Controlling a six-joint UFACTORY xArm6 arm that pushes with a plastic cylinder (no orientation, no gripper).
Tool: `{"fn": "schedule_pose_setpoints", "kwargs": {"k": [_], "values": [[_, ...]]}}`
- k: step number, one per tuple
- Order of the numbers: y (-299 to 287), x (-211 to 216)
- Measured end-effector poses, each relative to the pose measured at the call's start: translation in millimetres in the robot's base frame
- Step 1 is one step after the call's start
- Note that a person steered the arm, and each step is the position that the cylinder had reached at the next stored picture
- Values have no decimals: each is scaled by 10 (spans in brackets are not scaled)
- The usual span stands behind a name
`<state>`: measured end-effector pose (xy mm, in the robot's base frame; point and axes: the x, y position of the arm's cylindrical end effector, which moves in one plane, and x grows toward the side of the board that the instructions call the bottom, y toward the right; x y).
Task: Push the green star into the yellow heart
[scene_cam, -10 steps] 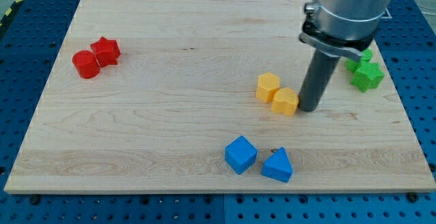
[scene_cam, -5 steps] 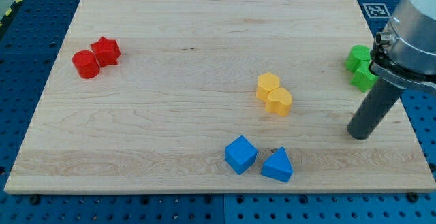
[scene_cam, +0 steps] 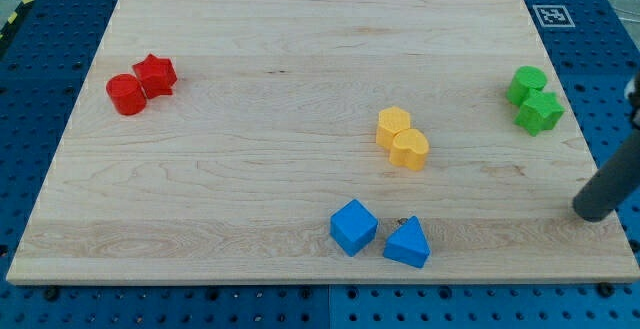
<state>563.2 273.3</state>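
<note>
The green star (scene_cam: pixel 540 112) lies near the board's right edge, touching a green round block (scene_cam: pixel 525 83) just above it. The yellow heart (scene_cam: pixel 410 150) sits right of the board's middle, touching a yellow hexagon block (scene_cam: pixel 393 126) at its upper left. My tip (scene_cam: pixel 594 212) is at the view's right edge, on the board's lower right, below and to the right of the green star and far right of the yellow heart. Only the lower part of the rod shows.
A red round block (scene_cam: pixel 125 95) and a red star (scene_cam: pixel 156 74) touch at the upper left. A blue cube (scene_cam: pixel 353 227) and a blue triangle block (scene_cam: pixel 407 243) sit near the bottom edge. The wooden board (scene_cam: pixel 250 119) lies on a blue perforated table.
My tip moved from beside the yellow heart to the right and down, toward the board's lower right edge. The arm's body left the view. The yellow heart sits slightly shifted; other blocks have not moved.
</note>
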Motion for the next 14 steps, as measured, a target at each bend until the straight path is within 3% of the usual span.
{"fn": "schedule_pose_setpoints", "kwargs": {"k": [2,3,6,13,14], "values": [[603,-129],[718,-488],[508,-1052],[179,-1119],[133,-1298]]}}
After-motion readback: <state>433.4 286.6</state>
